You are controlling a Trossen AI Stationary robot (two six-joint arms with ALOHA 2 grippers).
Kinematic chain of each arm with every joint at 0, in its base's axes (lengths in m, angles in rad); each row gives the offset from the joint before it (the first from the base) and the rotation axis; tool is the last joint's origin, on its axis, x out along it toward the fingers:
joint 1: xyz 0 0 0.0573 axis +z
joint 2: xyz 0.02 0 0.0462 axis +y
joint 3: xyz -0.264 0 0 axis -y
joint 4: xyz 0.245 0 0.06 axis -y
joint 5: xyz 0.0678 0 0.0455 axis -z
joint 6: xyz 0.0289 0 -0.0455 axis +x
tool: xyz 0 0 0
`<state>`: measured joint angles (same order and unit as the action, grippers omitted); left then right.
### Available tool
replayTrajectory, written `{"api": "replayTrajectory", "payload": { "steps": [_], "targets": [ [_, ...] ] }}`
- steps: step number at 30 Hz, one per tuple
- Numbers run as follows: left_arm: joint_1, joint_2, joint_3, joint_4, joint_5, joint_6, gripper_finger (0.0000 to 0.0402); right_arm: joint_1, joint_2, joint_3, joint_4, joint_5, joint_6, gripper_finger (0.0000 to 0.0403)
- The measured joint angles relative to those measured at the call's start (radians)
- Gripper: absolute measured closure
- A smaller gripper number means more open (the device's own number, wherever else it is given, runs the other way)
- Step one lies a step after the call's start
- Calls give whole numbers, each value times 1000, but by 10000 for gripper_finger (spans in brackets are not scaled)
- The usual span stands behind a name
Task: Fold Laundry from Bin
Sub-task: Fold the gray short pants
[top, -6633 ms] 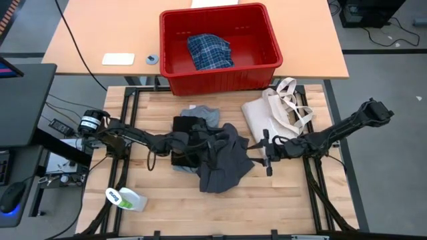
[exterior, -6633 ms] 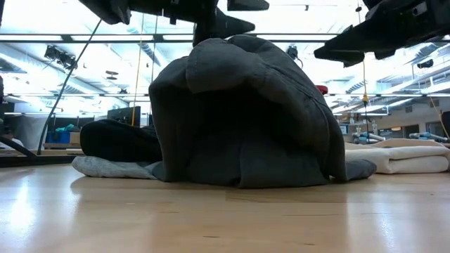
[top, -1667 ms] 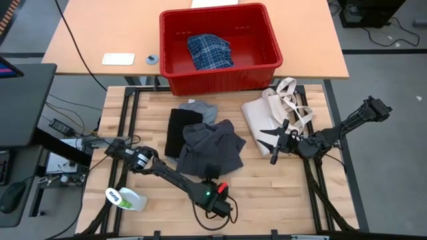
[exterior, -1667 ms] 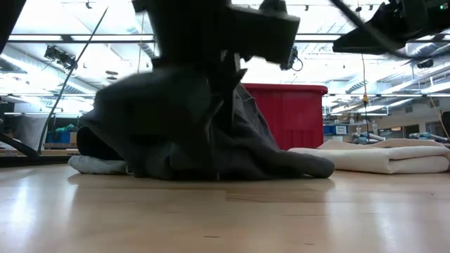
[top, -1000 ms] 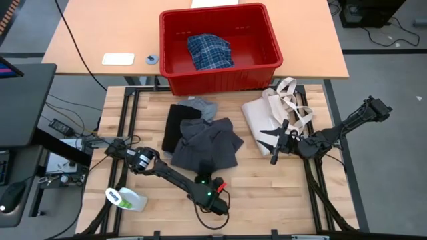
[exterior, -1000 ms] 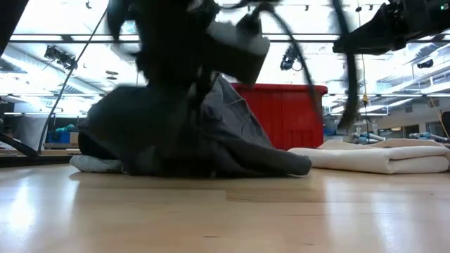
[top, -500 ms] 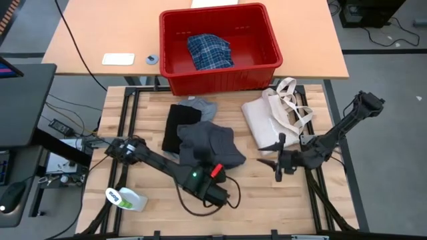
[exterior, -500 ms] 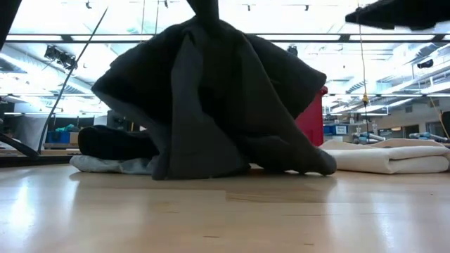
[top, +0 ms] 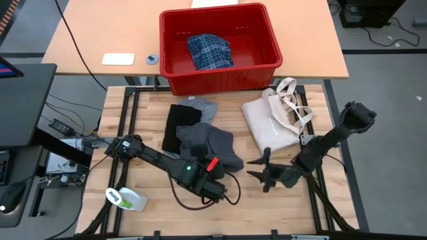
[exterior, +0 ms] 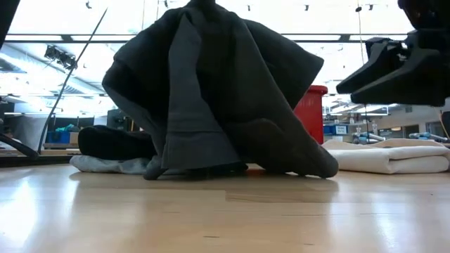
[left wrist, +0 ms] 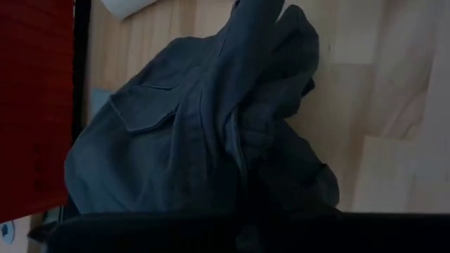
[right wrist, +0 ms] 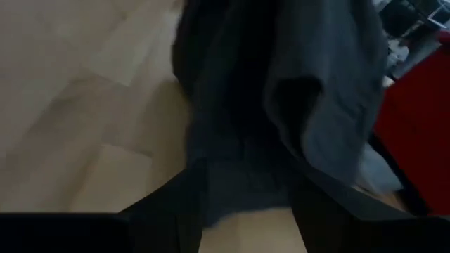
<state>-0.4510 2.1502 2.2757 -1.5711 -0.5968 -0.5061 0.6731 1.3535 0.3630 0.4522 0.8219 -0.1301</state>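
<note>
While lifted higher, dark grey garment [top: 208,145]; right gripper [top: 257,175] nearer.

High view: overhead, angled down on the desk [top: 147,200].
Low view: desk-height, level, close to the dark grey garment [exterior: 218,91].
2 wrist views: close on that garment.

Quick count: one red bin [top: 220,47] with one blue plaid shirt [top: 209,51] in it, and three garments on the table — one dark grey [top: 207,148], one black [top: 179,127], one light grey [top: 202,108]. Also one cream tote bag [top: 273,120], one white bottle [top: 125,199], and two robot arms.
</note>
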Motion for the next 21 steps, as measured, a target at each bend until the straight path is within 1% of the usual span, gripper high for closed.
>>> {"api": "replayTrajectory", "payload": {
  "steps": [3, 5, 7, 10, 12, 14, 17, 19, 21],
  "targets": [
    [0, 0, 0, 0, 7, -6, 374, -10, 108, 0, 134, -7, -1, 208],
    [0, 0, -10, 2, 41, -6, 374, -24, 166, 0, 173, -3, -1, 203],
    [-2, 0, -30, 6, 52, -6, 371, -37, 214, 0, 212, 12, 2, 195],
    [-3, 0, -90, 12, 52, -2, 347, -56, 253, 0, 279, 49, -2, 180],
    [-3, 0, -147, 11, 62, -8, 318, -69, 267, 0, 291, 28, -2, 170],
    [4, 0, -213, 21, 115, -15, 286, -85, 281, 0, 288, -40, 4, 164],
    [15, 1, -274, 39, 248, -17, 244, -98, 304, 0, 286, -142, 26, 163],
    [23, 2, -268, 43, 330, -28, 224, -100, 318, 0, 288, -168, 30, 164],
    [32, 2, -234, 45, 398, -46, 211, -102, 331, 0, 293, -168, 39, 164]
  ]
}}
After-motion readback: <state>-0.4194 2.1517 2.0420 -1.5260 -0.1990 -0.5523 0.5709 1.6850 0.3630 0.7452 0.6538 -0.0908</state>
